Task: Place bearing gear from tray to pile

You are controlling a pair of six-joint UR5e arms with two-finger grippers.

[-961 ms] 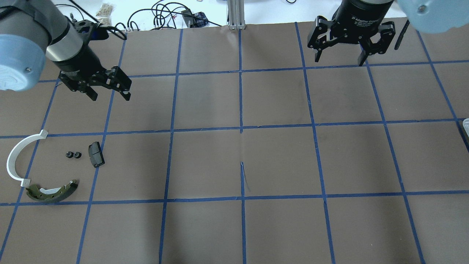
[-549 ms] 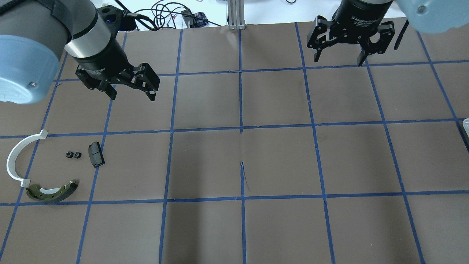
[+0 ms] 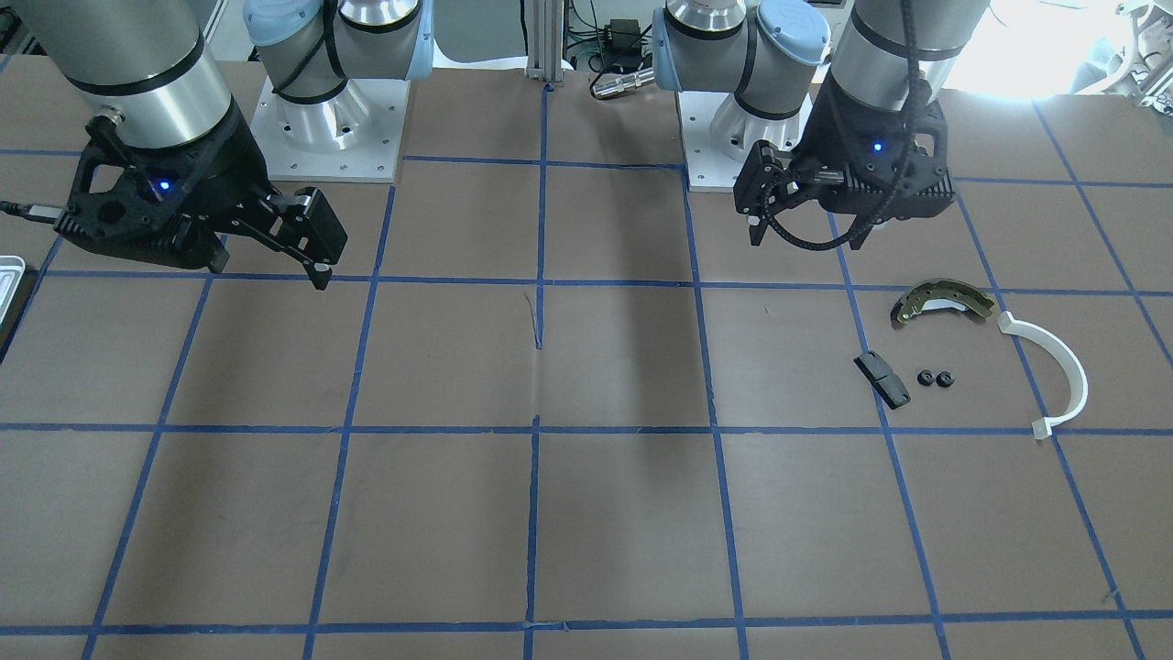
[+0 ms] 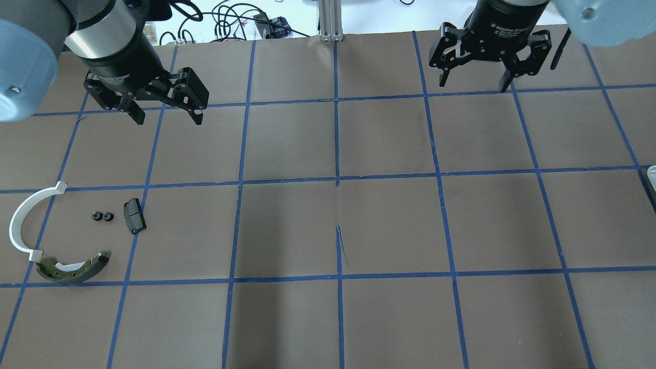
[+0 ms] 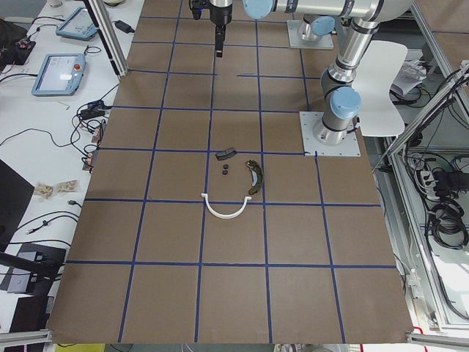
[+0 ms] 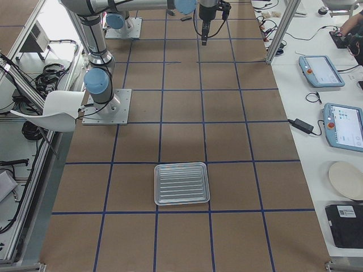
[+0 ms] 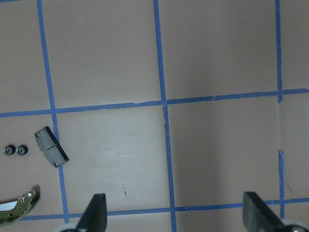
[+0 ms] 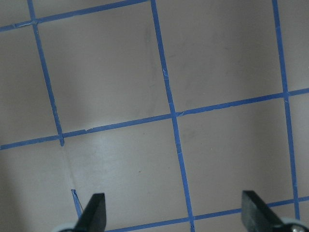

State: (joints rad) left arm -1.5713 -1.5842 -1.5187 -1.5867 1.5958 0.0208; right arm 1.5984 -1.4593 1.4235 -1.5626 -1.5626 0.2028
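Working from 9 o'clock to 3 o'clock across the overhead view: the pile sits at the far 9 o'clock side of the bench (image 4: pixel 338 318), with a white arc (image 4: pixel 14 225), an olive brake shoe (image 4: pixel 72 269) and a black block (image 4: pixel 134 216). Two bearing gears (image 4: pixel 107 217) lie side by side between the arc and the block, just beside the block and apart from it. Being round, they offer no long axis to line up on; the pair runs 9 to 3.

My left gripper (image 4: pixel 168 119) hangs above the bench with its jaws spread wide and nothing in them. The gears lie at about 7 o'clock from it, and in the left wrist view they sit at the 8 o'clock edge, well off the gap. My right gripper (image 4: pixel 473 84) is likewise open and empty, over bare bench.

The tray (image 6: pixel 181 184) is at about 4 o'clock from the right jaws, so the right arm is nearer to it. I can make out no gear on its ribbed floor, so I judge the transfer not yet done
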